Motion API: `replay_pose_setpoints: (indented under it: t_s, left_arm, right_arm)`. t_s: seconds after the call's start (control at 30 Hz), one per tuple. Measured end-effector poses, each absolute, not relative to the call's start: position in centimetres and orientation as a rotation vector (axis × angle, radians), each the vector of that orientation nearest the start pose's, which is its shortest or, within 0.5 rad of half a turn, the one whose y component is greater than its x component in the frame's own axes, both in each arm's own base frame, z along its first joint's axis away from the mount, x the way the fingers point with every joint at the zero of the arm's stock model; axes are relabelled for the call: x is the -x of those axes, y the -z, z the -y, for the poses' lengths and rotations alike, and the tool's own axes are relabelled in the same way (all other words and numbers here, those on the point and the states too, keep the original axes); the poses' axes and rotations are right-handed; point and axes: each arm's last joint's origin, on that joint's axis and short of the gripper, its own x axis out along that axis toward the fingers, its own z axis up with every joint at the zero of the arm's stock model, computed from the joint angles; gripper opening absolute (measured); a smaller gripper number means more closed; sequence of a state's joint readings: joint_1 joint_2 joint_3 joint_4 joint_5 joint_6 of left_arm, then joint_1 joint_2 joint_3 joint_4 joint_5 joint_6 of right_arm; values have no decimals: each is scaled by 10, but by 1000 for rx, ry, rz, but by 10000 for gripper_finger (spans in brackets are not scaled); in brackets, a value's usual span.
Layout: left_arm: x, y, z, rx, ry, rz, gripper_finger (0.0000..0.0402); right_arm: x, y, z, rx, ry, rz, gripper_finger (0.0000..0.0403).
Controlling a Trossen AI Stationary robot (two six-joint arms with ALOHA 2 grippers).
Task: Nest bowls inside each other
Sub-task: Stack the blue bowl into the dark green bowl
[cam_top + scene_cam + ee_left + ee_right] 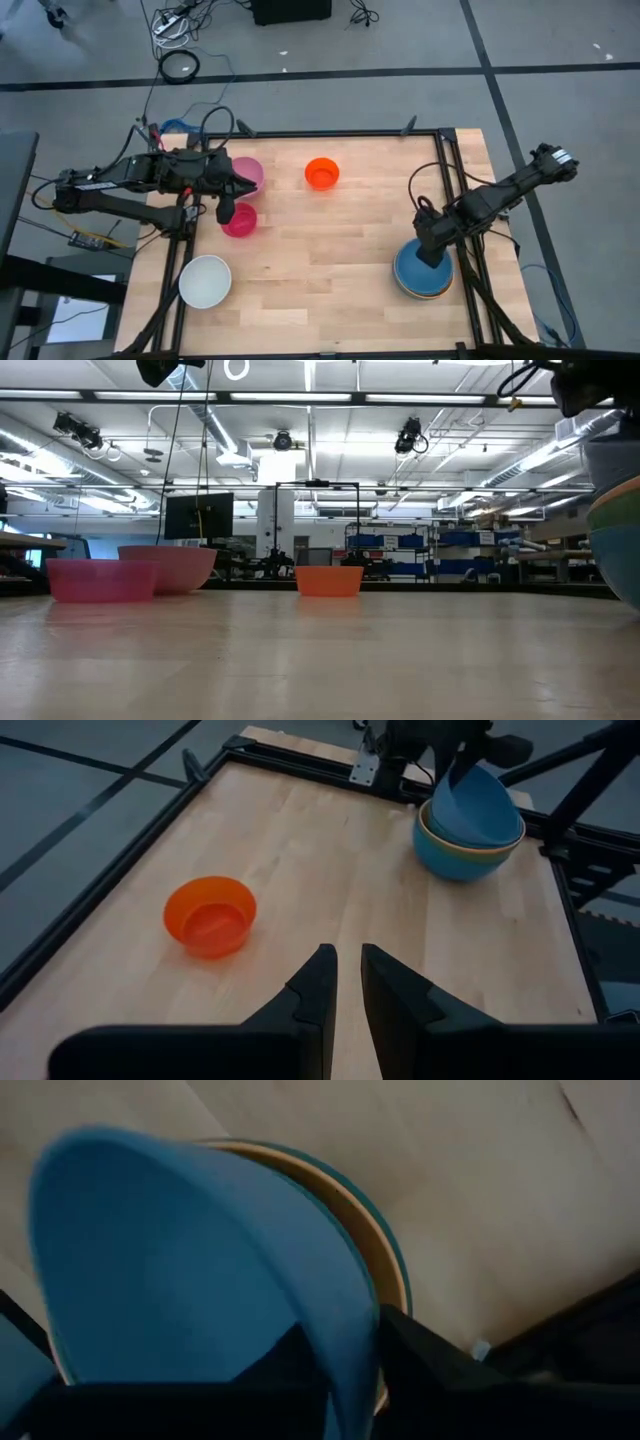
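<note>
Right now my right gripper point(345, 1355) straddles the rim of the blue bowl point(190, 1270), one finger inside and one outside, tilting it over the stack of bowls point(424, 276) near my right table edge (yellow-orange and teal rims show beneath). My left gripper point(345, 982) hangs above the pink bowl point(239, 220), fingers a narrow gap apart, empty. Pink point(247, 173), orange-red point(322, 173) and white point(205, 281) bowls sit apart.
</note>
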State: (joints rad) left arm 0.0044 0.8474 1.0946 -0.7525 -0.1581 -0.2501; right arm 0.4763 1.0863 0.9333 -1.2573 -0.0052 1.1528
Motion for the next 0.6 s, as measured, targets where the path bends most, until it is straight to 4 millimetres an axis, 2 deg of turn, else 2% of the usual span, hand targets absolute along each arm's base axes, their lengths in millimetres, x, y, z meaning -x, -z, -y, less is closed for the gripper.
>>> replay_pose_setpoints:
  t_s: [0.13,0.27,0.6]
  left_arm:
    - [-152,-373,-5,211,-219,-481,58]
    - [-152,-373,-5,219,-222,-481,58]
    - [-152,-373,-5,219,-233,-479,58]
  right_arm:
    - [-144,-261,-78,-646,424,-1473,128]
    - [-140,-263,-80,-657,421,-1472,156]
    - [-123,-277,-78,-775,390,-1382,161]
